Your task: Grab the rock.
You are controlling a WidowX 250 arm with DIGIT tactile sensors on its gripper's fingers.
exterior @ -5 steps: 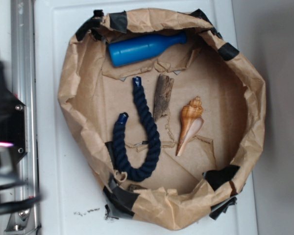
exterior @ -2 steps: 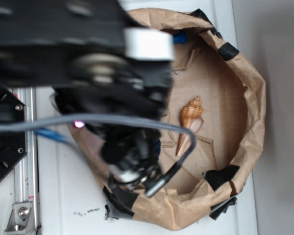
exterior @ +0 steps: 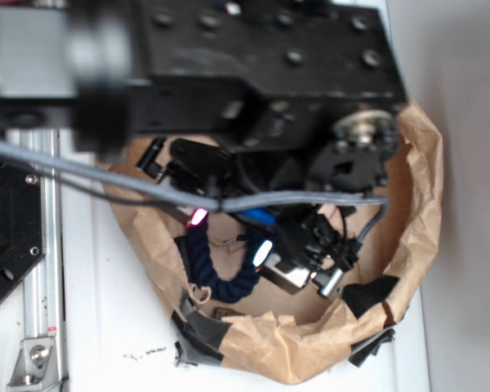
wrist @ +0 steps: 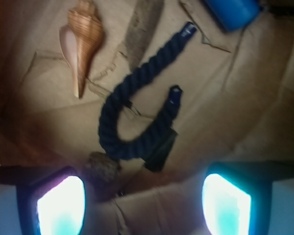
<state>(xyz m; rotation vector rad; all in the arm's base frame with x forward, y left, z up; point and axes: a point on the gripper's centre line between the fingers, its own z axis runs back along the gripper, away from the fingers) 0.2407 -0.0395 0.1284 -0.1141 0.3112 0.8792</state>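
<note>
A brown paper bin (exterior: 416, 204) is set on a white table (exterior: 98, 327). In the wrist view, the gripper (wrist: 144, 203) is seen with jaws spread and empty. The rock (wrist: 143, 24) lies just beyond the left jaw, by the bend of the rope (wrist: 132, 112), far from the blue bottle (wrist: 232, 12).

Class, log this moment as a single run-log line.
phase: approach | gripper: open, empty, above paper floor | rock: untouched, by bend of rope | bottle: at edge
</note>
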